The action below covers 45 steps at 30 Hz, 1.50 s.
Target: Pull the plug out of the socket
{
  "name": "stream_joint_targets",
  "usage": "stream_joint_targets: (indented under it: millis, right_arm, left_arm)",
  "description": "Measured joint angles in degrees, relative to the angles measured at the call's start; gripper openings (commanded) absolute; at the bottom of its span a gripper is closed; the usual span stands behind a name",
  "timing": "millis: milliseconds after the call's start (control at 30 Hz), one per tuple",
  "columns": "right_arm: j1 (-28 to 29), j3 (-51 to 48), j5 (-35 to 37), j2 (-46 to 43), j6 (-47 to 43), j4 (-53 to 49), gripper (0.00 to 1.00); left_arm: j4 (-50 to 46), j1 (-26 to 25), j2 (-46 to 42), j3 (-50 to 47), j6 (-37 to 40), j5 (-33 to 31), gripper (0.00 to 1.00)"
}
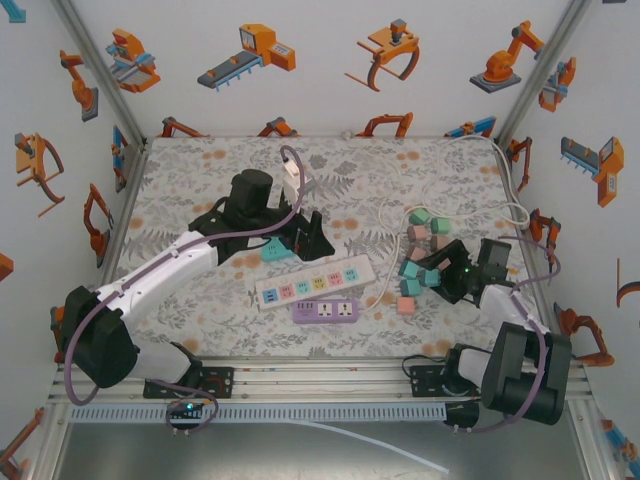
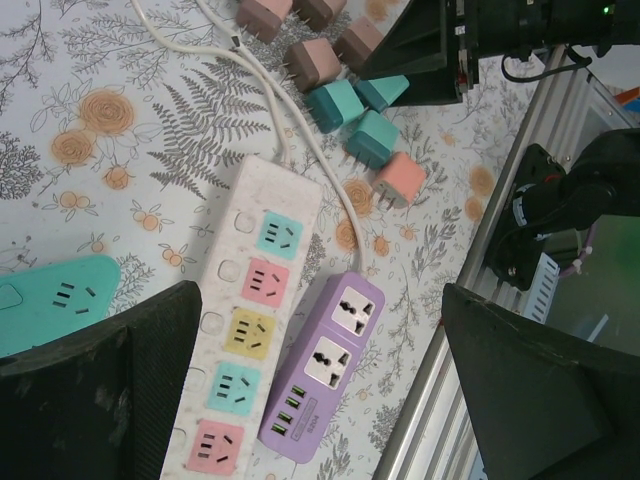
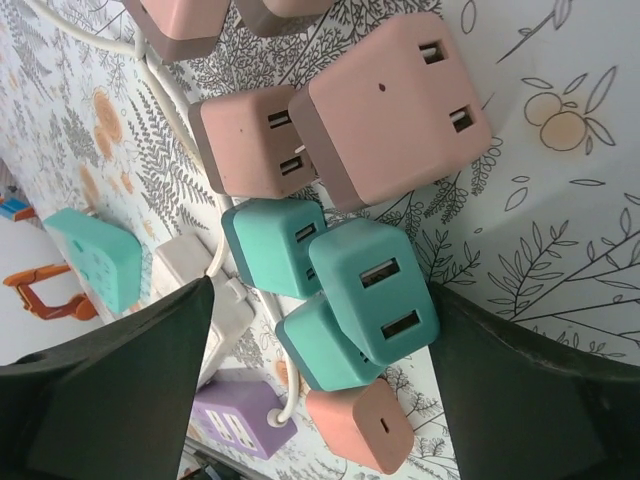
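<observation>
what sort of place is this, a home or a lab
Probably a robot test booth in a lab, not a home: white walls printed with orange robot pictures, a metal frame rail along the near edge, and power strips and plug adapters laid out on a flowered cloth.

A white power strip is faced with teal, pink and yellow sockets. A purple power strip is fitted with white sockets. Teal chargers and dusty pink chargers are seen. The tablecloth is printed with grey ferns and orange flowers.
</observation>
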Motion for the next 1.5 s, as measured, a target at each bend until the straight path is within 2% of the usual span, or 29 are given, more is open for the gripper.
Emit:
stream_joint_targets:
  millis: [200, 400, 567, 667, 800, 967, 1200, 1400, 1500]
  right_arm:
    - [0.00, 0.42, 3.63, -2.89, -0.22, -4.59, 0.77]
    - [0.00, 5.46, 8.66, -7.08, -2.34, -15.80, 0.77]
    - [0.20, 12.50, 12.83, -9.42, -5.18, -21.27, 0.77]
    - [1.40, 15.82, 15.67, -9.31, -8.22, -20.65, 0.77]
    - [4.48, 17.73, 18.73, -7.26, -14.75, -14.80, 0.78]
    - [6.58, 14.64, 21.51, -2.32, -25.11, -0.66, 0.80]
    - [6.64, 3.41, 20.96, 9.35, -34.16, 24.72, 0.82]
    - [7.08, 2.91, 17.86, 18.78, -37.86, 38.01, 0.83]
    - [7.37, 2.12, 16.17, 20.76, -39.08, 42.47, 0.84]
  left_arm:
    - [0.00, -0.02, 0.00, 0.00, 0.02, -0.48, 0.97]
    - [-0.24, -0.02, -0.31, 0.00, 0.02, -2.23, 0.97]
    - [-0.61, -0.02, -2.91, -0.35, -0.04, -6.78, 0.97]
    - [0.39, 0.04, -6.27, -2.32, -0.68, -11.32, 0.97]
    - [1.77, 0.11, -10.32, -6.05, -0.85, -18.67, 0.97]
    - [1.33, 2.12, -12.35, -9.18, -0.66, -27.89, 0.97]
    - [4.85, 14.62, -19.91, -21.97, -3.45, -33.46, 0.97]
    - [6.43, 20.17, -23.78, -31.21, -3.15, -37.42, 0.97]
    - [7.32, 23.12, -24.57, -35.17, -1.46, -38.93, 0.97]
